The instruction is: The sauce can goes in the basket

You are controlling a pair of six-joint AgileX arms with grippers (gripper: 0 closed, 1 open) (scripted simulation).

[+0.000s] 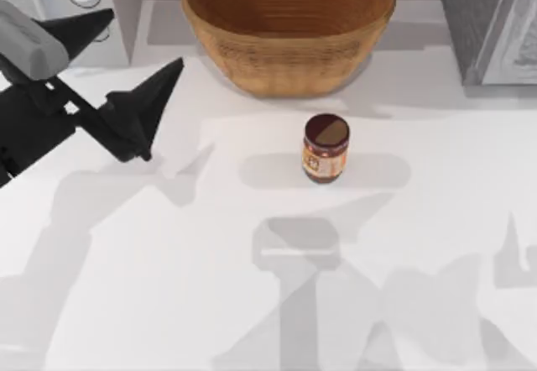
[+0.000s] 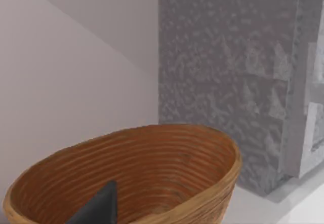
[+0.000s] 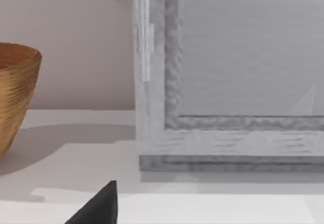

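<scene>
Wicker basket at tabletop rear, sauce can upright just before it, untouched; left end effector spread wide far left should descend squarely over lid, pinch mid-body

We see the basket at the desk's far edge, near the middle, with the sauce can standing upright on the desk just in front of it, apart from it. Our left gripper hangs over the far left of the desk, fingers spread, well apart from the can. A grey cabinet stands at the far right.
</scene>
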